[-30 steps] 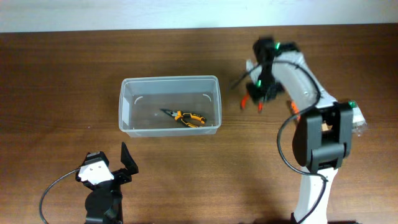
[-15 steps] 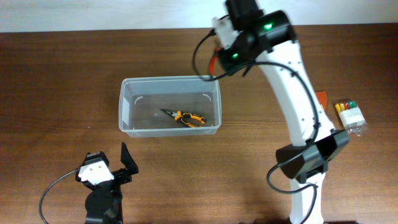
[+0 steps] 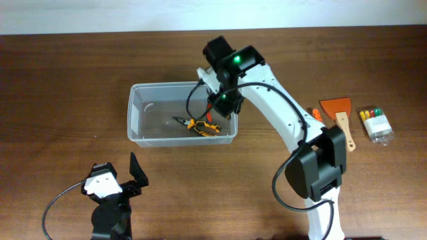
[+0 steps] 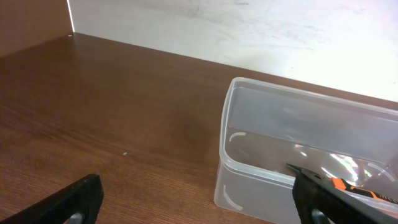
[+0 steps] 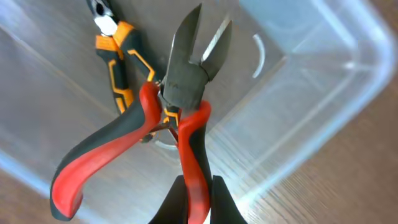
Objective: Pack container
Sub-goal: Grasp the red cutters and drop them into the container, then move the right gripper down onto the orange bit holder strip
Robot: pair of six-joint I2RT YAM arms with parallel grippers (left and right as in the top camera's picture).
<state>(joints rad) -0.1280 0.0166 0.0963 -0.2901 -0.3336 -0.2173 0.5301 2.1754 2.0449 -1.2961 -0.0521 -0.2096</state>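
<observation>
The container (image 3: 133, 115) sits on the desk (image 3: 67, 80), a clear rectangular tub with rounded corners and a thick rim, and everything else is placed from it. On its floor lie orange-and-black pliers (image 3: 198, 126). Above its right end the right gripper (image 3: 223, 100) is clamped on one handle of the red-handled cutters (image 5: 180, 118), blades held about level over the tub, while the other handle hangs splayed out. The left gripper (image 4: 199, 208) waits in front of the container's near-left corner, its fingers spread wide with nothing between them. Well to the right of the container are an orange scraper (image 3: 337, 110) and a clear pack of coloured pieces (image 3: 375, 125). The tub looks light and thin-walled, so it would likely slide on the desk or flex if nudged; its smooth sides offer little grip, and the thick rim is the stiffest place to take hold. The cutters are rigid steel with rubbery sleeves that should not slip, though held by one handle they may swing at the pivot. No brand, label or lettering can be read on anything.
</observation>
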